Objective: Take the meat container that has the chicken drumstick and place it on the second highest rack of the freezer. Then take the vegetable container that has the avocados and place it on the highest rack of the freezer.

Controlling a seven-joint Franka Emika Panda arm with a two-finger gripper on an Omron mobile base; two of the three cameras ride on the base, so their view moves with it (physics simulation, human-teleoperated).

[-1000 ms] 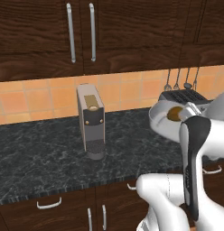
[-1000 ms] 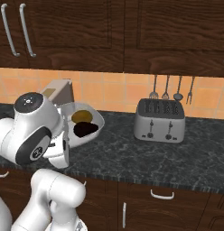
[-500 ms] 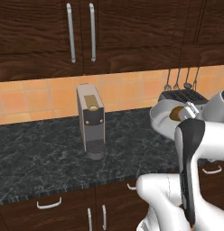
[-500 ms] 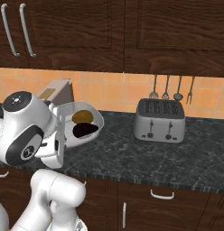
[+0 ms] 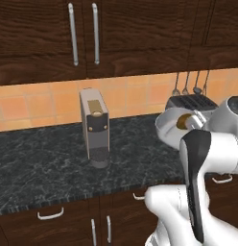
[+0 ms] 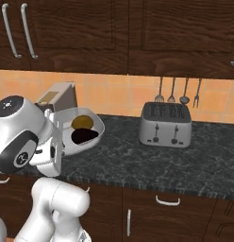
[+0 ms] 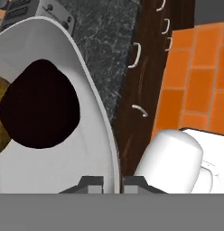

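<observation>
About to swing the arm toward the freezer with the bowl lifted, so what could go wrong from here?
1. The tool pinches just the thin rim of the round light-grey bowl, so the bowl could slip or pivot.
2. The near-black oval avocado and the yellowish-brown piece lie loose inside; tilting may spill them.
3. The bowl is clear of the tall grey coffee machine, but a wide swing might clip it.

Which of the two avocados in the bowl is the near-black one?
The avocado lying on the near side of the vegetable container; the yellowish-brown one sits behind it, toward the tiled wall.

Even flat light, sharp, soft shadows
</observation>
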